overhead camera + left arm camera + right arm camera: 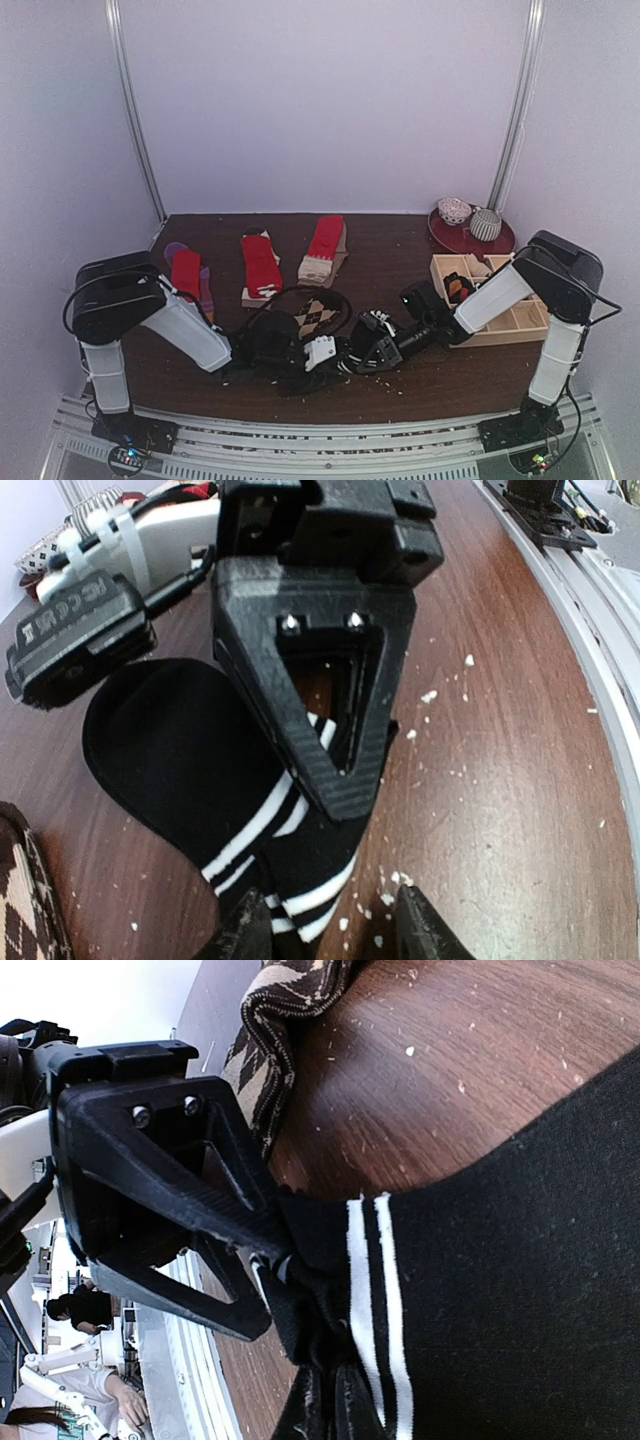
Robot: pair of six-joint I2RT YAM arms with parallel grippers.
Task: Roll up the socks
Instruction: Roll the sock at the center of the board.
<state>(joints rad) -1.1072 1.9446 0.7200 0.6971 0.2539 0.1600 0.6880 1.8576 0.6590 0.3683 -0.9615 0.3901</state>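
The black sock with white stripes (170, 750) lies flat near the table's front edge, under both grippers (292, 378). My left gripper (335, 935) is open, its fingers (245, 935) standing either side of the sock's striped cuff end. My right gripper (345, 1415) is shut on a bunched fold of the same sock (500, 1290), right at the stripes. The two grippers meet tip to tip, left (318, 362) and right (348, 356). In the left wrist view the right gripper's triangular finger (320, 680) presses on the sock.
The argyle sock (318, 312) lies just behind the grippers. Three red socks (186, 272) (260, 262) (324, 240) lie further back. The wooden grid tray (490, 295) and a red plate with small dishes are at the right. White crumbs dot the table.
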